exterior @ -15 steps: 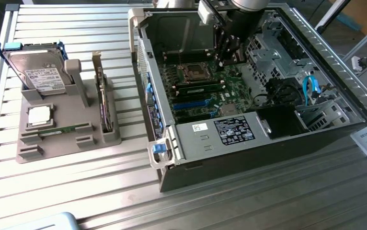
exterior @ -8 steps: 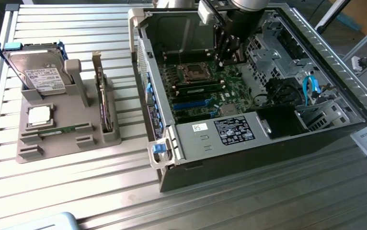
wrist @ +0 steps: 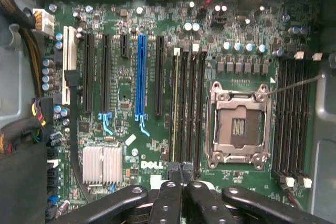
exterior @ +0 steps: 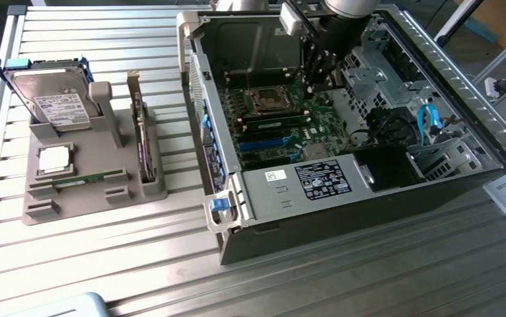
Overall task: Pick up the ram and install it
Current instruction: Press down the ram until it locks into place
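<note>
On the slatted table (exterior: 103,257), in the left half of the exterior view, sits a grey tray (exterior: 76,201). The ram (exterior: 90,179) lies flat in a groove near the tray's lower edge, a thin green stick, well apart from the gripper. Just above it is a square silver chip (exterior: 55,160). Farther back a hard drive (exterior: 52,99) leans upright, and a card (exterior: 141,139) stands on edge along the tray's right side.

To the right the open case (exterior: 394,191) lies on its side, motherboard (wrist: 126,87) facing up. A second green stick (exterior: 275,123) stands seated in a slot beside the empty socket (wrist: 239,124).

At the top centre of the exterior view the gripper (exterior: 318,76) hangs inside the case over the board. In the wrist view, the gripper (wrist: 181,170) has its fingers (wrist: 167,195) pressed narrowly together at the lower middle of the frame, nothing visible between them, over the end of the slot bank (wrist: 188,108).
</note>
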Motion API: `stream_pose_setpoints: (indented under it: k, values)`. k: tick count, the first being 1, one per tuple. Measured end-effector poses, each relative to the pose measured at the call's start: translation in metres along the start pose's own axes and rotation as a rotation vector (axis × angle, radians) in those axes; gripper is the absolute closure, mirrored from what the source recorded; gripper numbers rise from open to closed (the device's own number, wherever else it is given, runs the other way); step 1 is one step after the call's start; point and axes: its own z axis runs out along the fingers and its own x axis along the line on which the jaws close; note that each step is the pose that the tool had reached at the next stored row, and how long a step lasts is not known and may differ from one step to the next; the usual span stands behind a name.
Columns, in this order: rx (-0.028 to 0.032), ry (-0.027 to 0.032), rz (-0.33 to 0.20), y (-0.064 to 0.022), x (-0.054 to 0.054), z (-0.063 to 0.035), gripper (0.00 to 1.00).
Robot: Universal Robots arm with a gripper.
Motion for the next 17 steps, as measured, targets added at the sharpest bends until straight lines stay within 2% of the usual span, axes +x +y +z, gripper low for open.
stream_pose_setpoints:
  k: [7, 17]
  values:
    - [0.0, 0.0001, 0.001, -0.0166, 0.001, 0.0028, 0.9]
    - [0.0, 0.0, 0.001, -0.017, 0.001, 0.0028, 0.9]
